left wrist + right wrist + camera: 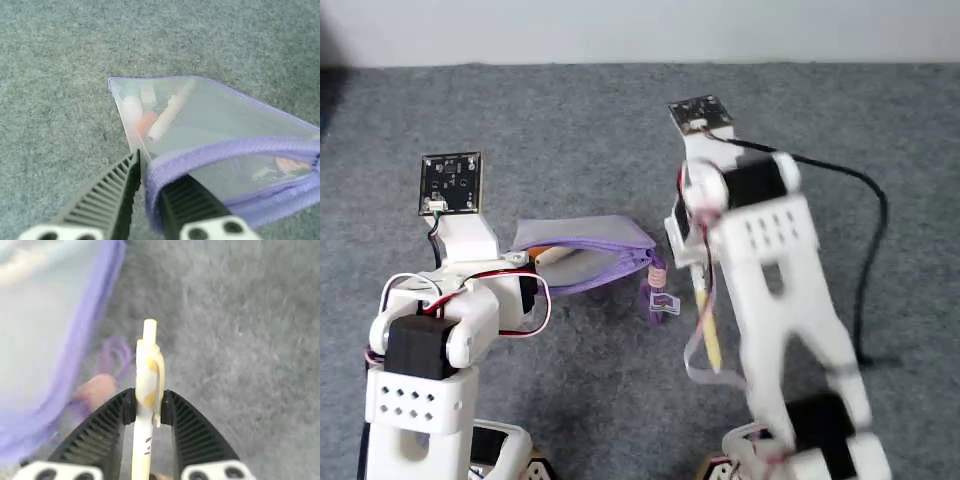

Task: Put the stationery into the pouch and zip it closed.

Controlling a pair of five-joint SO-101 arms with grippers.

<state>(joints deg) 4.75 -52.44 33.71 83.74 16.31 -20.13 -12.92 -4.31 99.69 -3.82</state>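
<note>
So here's where I'm at: my left gripper (150, 172) is clamped narrow on one end of the pouch (215, 117), with the purple zip edge pinched between the two fingers. The pouch is a see-through mesh thing with purple trim, held up above the grey carpety tabletop (570, 120), and its mouth is gaping open, the two zip edges bowed apart. Through the mesh I can see a few bits already inside: a whitish pen-like stick (167, 115) lying slanted, with an orange piece (145, 122) touching it, both tucked toward the corner nearest my left gripper. There's something greenish in there too, but I honestly can't tell what it is. My right gripper (148, 397) is just off the opposite end of the pouch, closed around a cream and yellow pen (147, 370), squeezing it near the clip so the button end sticks out past the fingertips. The pen isn't touching the pouch. Between the pen and the pouch hangs the zipper pull (660, 298), a purple loop with a pinkish bead and a small tag.
</note>
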